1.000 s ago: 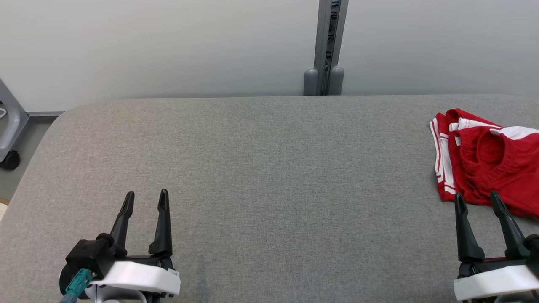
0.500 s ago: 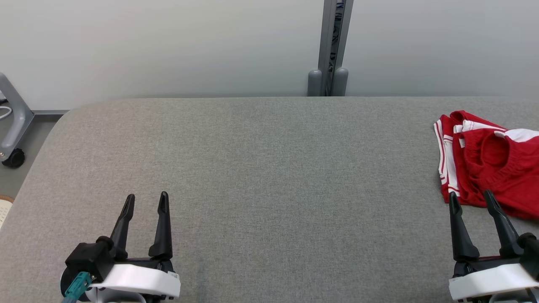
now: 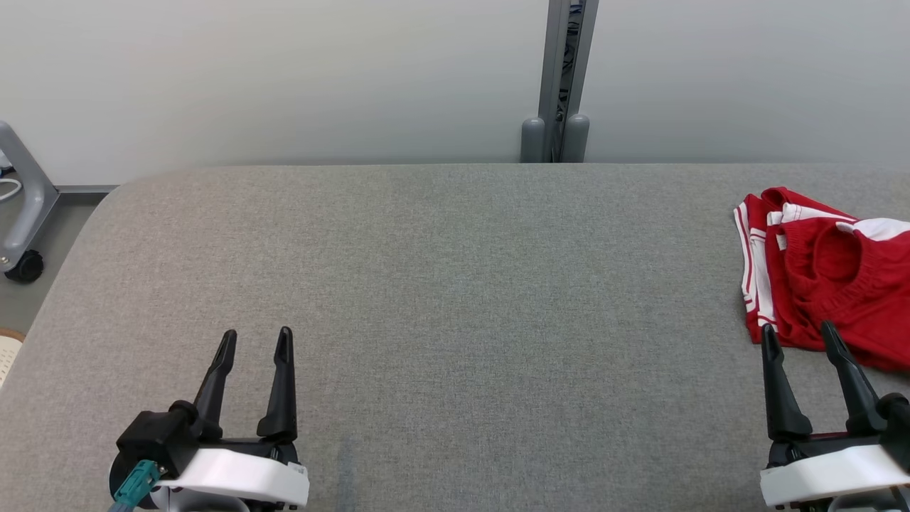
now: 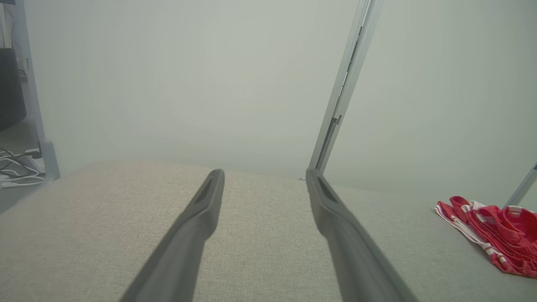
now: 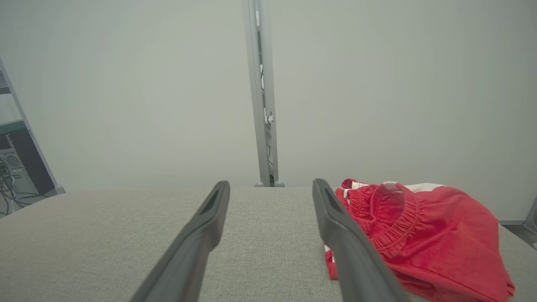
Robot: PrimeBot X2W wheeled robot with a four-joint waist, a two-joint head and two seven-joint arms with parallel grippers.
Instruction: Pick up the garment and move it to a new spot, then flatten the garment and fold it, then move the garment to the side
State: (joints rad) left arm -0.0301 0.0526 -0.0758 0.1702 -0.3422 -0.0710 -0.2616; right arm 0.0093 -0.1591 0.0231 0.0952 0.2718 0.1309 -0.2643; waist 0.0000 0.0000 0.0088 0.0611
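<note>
- On the far right side of the grey table lies the red garment, crumpled and touching no hand; the head view cuts it at the picture edge.
- The right wrist view brings the garment close: a soft heap with a gathered elastic band curved into a ring, and white stripes at its far edge.
- The left wrist view shows it small at the right, and pale cables on the floor at the left.
- The left hand hovers over bare table, spread wide and holding nothing.
- The right hand is also wide and holds nothing; it stands just beside the garment's near edge.
- The table cover is a woven, slightly rough fabric with rounded corners; behind it a smooth grey metal post stands against the pale wall.
</note>
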